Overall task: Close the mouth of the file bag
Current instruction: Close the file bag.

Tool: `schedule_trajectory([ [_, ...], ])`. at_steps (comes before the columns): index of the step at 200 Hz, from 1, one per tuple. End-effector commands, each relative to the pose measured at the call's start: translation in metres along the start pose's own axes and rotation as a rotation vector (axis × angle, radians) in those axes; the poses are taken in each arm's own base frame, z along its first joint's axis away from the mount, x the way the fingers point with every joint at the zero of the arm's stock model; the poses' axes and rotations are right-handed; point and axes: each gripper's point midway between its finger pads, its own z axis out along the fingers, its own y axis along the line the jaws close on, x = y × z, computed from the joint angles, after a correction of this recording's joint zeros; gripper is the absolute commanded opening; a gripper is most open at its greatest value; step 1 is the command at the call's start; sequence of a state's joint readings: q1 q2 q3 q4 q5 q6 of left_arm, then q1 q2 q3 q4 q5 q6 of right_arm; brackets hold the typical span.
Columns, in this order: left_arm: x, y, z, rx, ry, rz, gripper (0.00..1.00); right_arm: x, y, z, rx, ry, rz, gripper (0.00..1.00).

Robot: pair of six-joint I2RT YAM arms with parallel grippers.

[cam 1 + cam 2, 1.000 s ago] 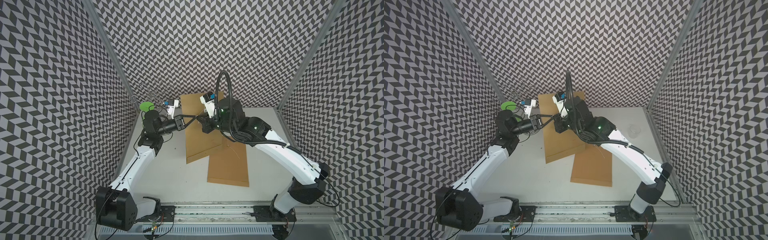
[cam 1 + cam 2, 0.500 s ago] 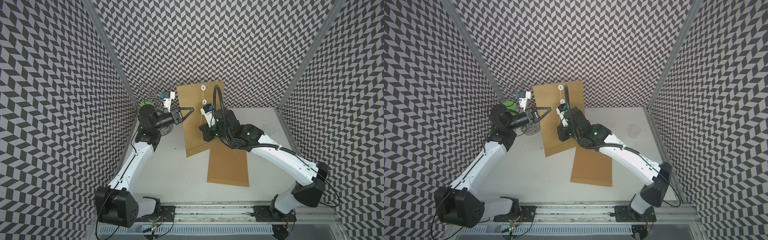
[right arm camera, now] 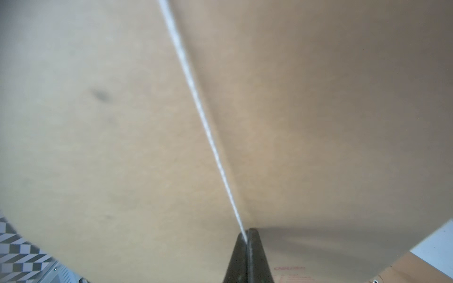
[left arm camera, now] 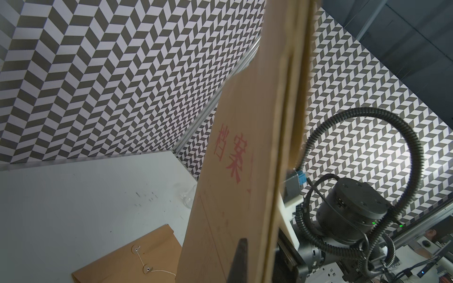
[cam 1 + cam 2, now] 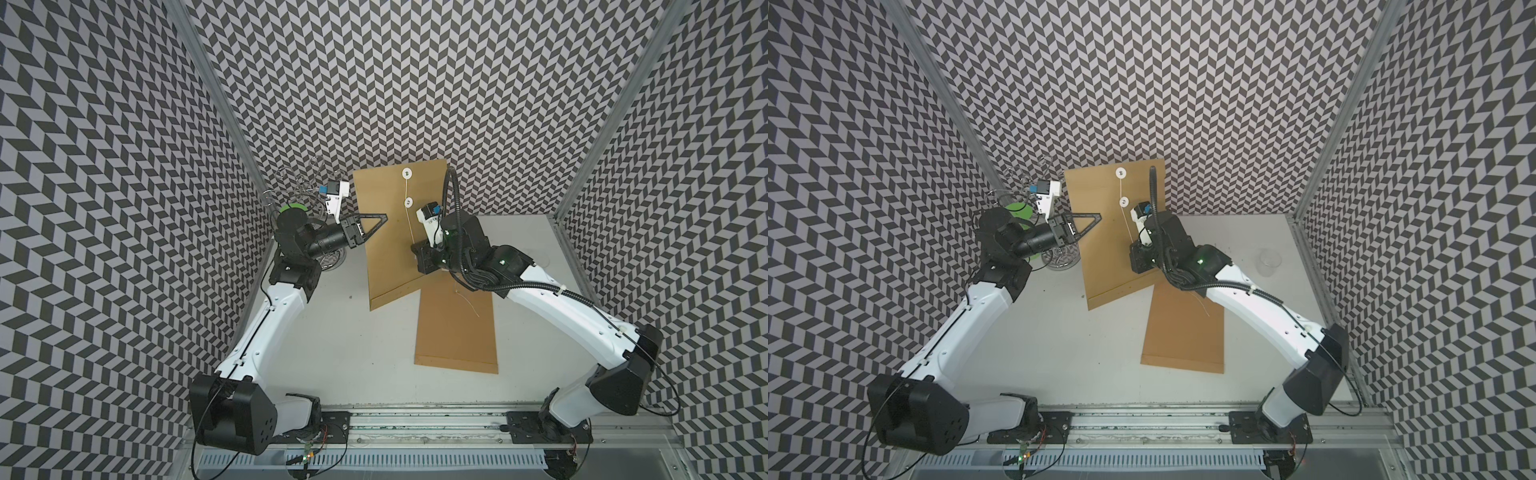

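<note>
A brown file bag (image 5: 386, 257) is held up in the air over the table by my left gripper; it appears in both top views (image 5: 1104, 257). Two white discs (image 5: 407, 172) sit near its top, one above the other. A white string (image 5: 410, 224) runs down from them. My left gripper (image 5: 384, 216) is shut on the bag's left edge; in the left wrist view one dark finger (image 4: 239, 259) lies on the paper (image 4: 232, 196). My right gripper (image 3: 246, 235) is shut on the string (image 3: 196, 98) in front of the bag (image 3: 98, 122).
A second brown file bag (image 5: 457, 328) lies flat on the table, partly under the lifted one. A wire rack (image 5: 299, 187) and a glass base stand at the back left behind my left arm. A clear cup (image 5: 1268, 262) sits at the right.
The bag, already held up, has risen a little higher. My left gripper moved up with the edge. My right gripper dropped lower, drawing the string straight.
</note>
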State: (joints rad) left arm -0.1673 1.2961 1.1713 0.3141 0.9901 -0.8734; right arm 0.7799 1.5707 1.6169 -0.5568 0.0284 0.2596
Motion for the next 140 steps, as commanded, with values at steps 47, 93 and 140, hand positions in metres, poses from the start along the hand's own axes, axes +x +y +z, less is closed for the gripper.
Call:
schedule_trajectory([
  [47,-0.011,-0.030,-0.004,0.070,-0.007,0.072,0.00,-0.024,-0.028,-0.003,0.027,-0.078,0.037,0.00],
  [93,-0.007,-0.032,-0.004,0.099,-0.007,0.052,0.00,-0.041,-0.032,-0.005,0.035,-0.109,0.039,0.00],
  [140,0.001,-0.024,-0.002,0.081,0.008,0.035,0.00,-0.078,-0.071,-0.023,0.150,-0.179,0.053,0.00],
])
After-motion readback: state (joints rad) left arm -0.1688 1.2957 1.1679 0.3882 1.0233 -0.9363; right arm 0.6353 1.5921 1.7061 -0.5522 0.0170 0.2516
